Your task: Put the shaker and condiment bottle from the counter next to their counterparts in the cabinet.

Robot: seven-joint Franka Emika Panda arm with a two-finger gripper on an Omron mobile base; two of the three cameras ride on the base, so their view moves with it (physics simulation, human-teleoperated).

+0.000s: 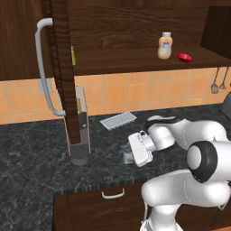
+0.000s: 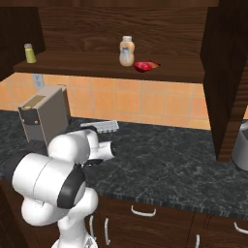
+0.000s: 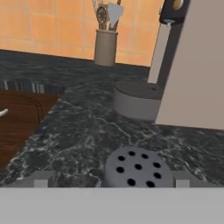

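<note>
The red condiment bottle [image 1: 184, 57] already lies on the cabinet [image 1: 135, 27] shelf, just beside the tan bottle [image 1: 165, 45] with the white cap, so the step in hand looks like the shaker [image 1: 128, 155]. It stands upright on the counter [image 1: 36, 176], near the front edge, a little to the right of the coffee machine [image 1: 77, 131].

The gripper [image 1: 131, 156] reaches in sideways at counter height, its jaws spread wide on either side of the shaker and nothing held yet. In the hand view the grey perforated cap [image 3: 136, 167] sits low and right of centre, with one fingertip [image 3: 41, 180] to each side — an uneven line-up.

To do this well, I would close slowly and squarely on the body below the cap, since so small and light a thing could tip or squirt out if one finger touches first. Then lift straight up before swinging, keeping clear of the coffee machine and the open cabinet door [image 1: 58, 58] with its long handle [image 1: 45, 67]. The goal is the far left of the shelf, beside the slim olive-yellow shaker [image 2: 30, 53] — a tight spot near the door, so the approach should come from the open front.
</note>
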